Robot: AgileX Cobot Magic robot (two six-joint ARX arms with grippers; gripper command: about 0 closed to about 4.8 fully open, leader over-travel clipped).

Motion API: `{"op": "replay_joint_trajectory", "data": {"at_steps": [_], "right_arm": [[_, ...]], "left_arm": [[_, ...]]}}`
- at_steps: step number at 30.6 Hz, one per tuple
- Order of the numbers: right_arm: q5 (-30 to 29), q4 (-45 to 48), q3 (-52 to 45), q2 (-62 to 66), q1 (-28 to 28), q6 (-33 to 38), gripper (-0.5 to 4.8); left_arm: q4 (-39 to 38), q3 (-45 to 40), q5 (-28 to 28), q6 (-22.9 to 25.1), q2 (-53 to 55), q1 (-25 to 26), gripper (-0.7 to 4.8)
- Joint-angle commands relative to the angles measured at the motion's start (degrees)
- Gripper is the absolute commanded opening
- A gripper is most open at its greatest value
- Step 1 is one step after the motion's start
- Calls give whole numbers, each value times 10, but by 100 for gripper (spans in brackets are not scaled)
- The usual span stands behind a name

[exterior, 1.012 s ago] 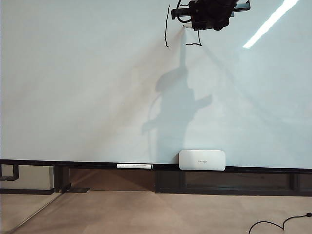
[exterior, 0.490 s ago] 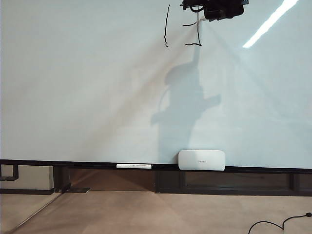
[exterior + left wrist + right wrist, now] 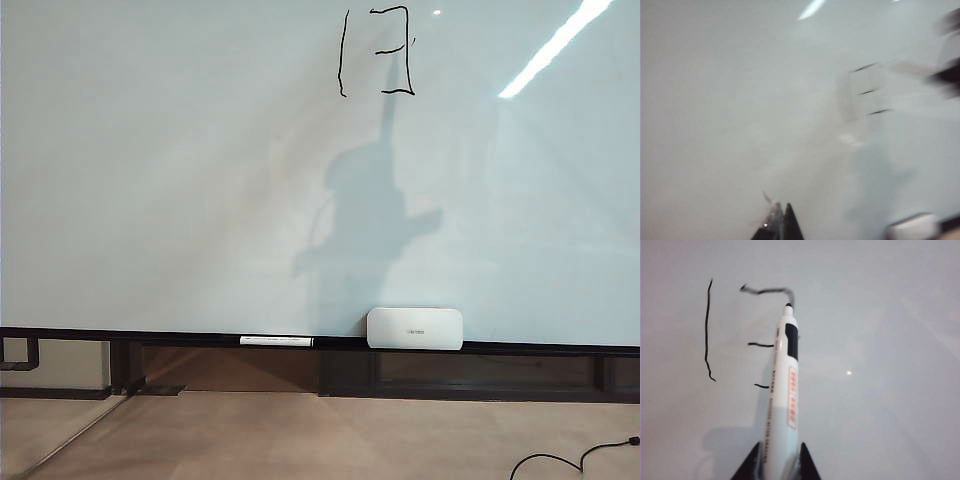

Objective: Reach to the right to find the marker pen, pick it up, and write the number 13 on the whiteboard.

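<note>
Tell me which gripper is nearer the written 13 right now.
Right. The right gripper, shut on the marker pen, has the pen tip drawn back off the board, clear of the number 13. The left gripper, jaws together, sits farther back from the digits.

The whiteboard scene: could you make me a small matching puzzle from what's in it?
Things:
1. marker pen
2. number 13
3. white box
4. thin white pen

Places:
A. lying on the ledge, left of the box
B. clamped in the right gripper, tip towards the whiteboard
C. drawn near the board's top
D. standing on the ledge, against the board

Pairs: 1-B, 2-C, 3-D, 4-A
</note>
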Motion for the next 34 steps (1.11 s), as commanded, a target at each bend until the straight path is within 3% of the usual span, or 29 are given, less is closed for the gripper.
{"op": "replay_joint_trajectory", "data": {"at_steps": [1,4,9,12,20,23,28,34], "right_arm": [[20,-47,-21,-58,13,23,-5],[27,-79,-48,-114,25,43,-6],[29,-74,-111,-195,43,47,-6],[35,-73,-144,-242,59,47,-5],[91,-126,-199,-357,128,27,-6],[127,-139,-219,-395,156,22,-6],[184,-203,-238,-461,211,14,-6],[230,-227,-282,-562,275,-21,-6]], "left_arm": [[-61,19,-82,4,-38,0,-6],[-142,44,-92,4,-66,0,-6],[-198,49,-152,-2,-71,0,-6],[-233,51,-195,-40,-74,0,-6],[-336,82,-216,-73,-165,0,-6],[-404,105,-251,-75,-178,3,-6],[-480,152,-241,-96,-178,4,-6],[-473,150,-182,-109,-178,4,-6]]}}
